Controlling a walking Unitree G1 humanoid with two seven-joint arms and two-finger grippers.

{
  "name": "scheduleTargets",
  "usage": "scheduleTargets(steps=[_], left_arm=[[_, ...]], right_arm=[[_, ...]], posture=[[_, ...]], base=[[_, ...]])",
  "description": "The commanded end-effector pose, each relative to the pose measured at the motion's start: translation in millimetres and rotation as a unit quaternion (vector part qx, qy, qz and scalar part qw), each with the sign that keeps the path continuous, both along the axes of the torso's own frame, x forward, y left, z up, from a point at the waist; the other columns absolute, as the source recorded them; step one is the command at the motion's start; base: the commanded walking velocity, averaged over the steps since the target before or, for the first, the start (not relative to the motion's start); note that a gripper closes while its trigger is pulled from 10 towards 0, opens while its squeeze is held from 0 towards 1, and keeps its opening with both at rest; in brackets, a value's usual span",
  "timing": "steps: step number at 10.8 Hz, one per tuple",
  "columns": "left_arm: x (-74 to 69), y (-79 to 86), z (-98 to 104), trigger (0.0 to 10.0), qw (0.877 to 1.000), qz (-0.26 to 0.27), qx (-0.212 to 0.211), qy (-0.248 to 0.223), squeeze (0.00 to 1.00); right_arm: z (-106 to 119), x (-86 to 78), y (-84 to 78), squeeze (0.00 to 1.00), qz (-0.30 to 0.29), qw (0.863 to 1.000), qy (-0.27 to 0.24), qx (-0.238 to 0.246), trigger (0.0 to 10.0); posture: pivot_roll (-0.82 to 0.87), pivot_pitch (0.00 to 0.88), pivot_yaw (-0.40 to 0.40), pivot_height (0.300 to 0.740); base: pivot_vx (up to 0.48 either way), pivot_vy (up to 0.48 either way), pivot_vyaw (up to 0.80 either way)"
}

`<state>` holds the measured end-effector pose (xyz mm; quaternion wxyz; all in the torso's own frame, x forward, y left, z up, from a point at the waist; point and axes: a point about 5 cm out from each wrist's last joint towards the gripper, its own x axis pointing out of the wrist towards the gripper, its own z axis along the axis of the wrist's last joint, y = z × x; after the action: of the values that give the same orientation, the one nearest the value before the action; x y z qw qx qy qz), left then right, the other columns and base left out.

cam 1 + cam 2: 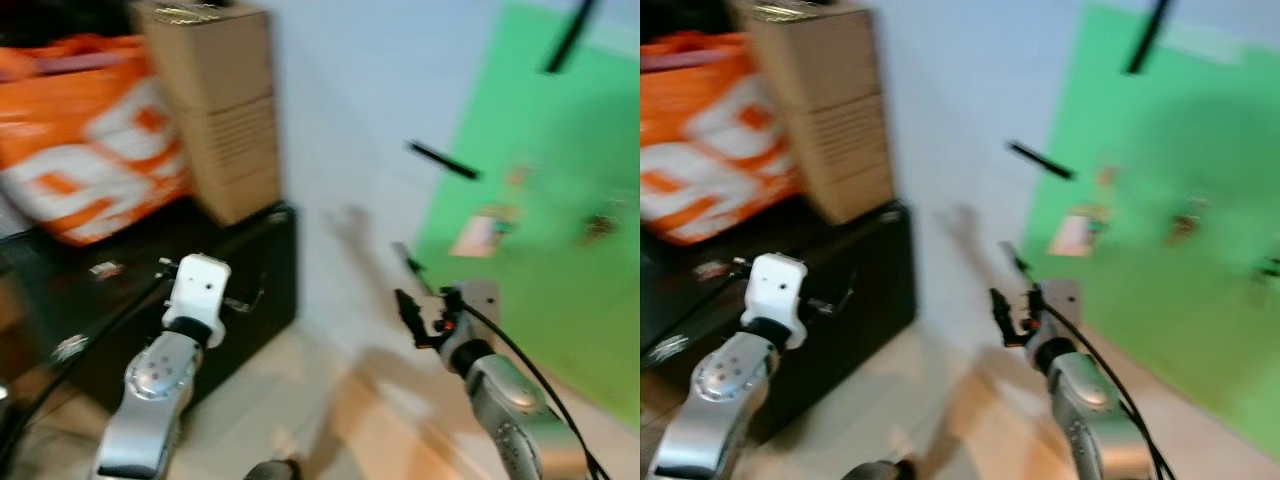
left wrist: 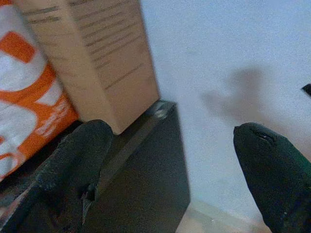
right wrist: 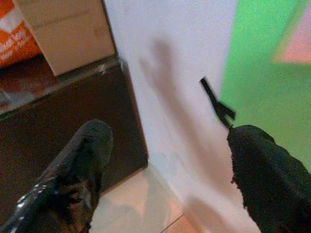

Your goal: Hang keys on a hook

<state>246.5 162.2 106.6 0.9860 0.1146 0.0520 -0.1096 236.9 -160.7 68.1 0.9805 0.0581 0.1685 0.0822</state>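
We face a white wall (image 1: 350, 120) beside a green panel (image 1: 560, 200), the view blurred. Both our left gripper (image 2: 170, 170) and right gripper (image 3: 165, 170) hold their fingers wide apart and empty. We cannot make out the keys; small items on the panel are too smeared to identify. Black tape sticks to the wall near the panel's edge. Our risk: reaching while blurred, we misjudge the distance and strike the wall.
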Motion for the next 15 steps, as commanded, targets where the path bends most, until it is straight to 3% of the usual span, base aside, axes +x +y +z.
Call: scheduleTargets(steps=[1, 6, 12, 15], left_arm=[[-0.2, 1.6, 2.5, 10.0, 1.0, 0.003, 0.006, -0.007, 0.0], [-0.3, 6.7, -0.3, 10.0, 1.0, 0.023, 0.002, -0.015, 0.0], [6.2, 3.7, 2.8, 10.0, 1.0, -0.003, -0.006, -0.022, 0.0], [7.8, 6.1, 1.7, 10.0, 1.0, -0.001, -0.008, -0.021, 0.0]], right_arm=[[0.5, 1.6, -1.8, 1.0, -0.006, 1.0, -0.005, -0.004, 10.0], [-3.4, 5.5, -7.0, 1.0, -0.046, 0.999, -0.02, -0.015, 10.0], [2.6, 10.0, 3.3, 1.0, -0.026, 0.998, -0.047, -0.031, 10.0], [-1.2, 12.9, 3.7, 1.0, -0.035, 0.998, -0.035, -0.035, 10.0]], posture=[[0.0, 0.0, -0.01, 0.74], [0.0, 0.0, -0.011, 0.74], [-0.01, 0.0, 0.005, 0.74], [0.0, 0.0, 0.0, 0.74]], base=[[0.0, 0.0, 0.8], [0.0, 0.0, 0.8], [0.085, 0.0, 0.8], [0.315, 0.0, 0.0]])
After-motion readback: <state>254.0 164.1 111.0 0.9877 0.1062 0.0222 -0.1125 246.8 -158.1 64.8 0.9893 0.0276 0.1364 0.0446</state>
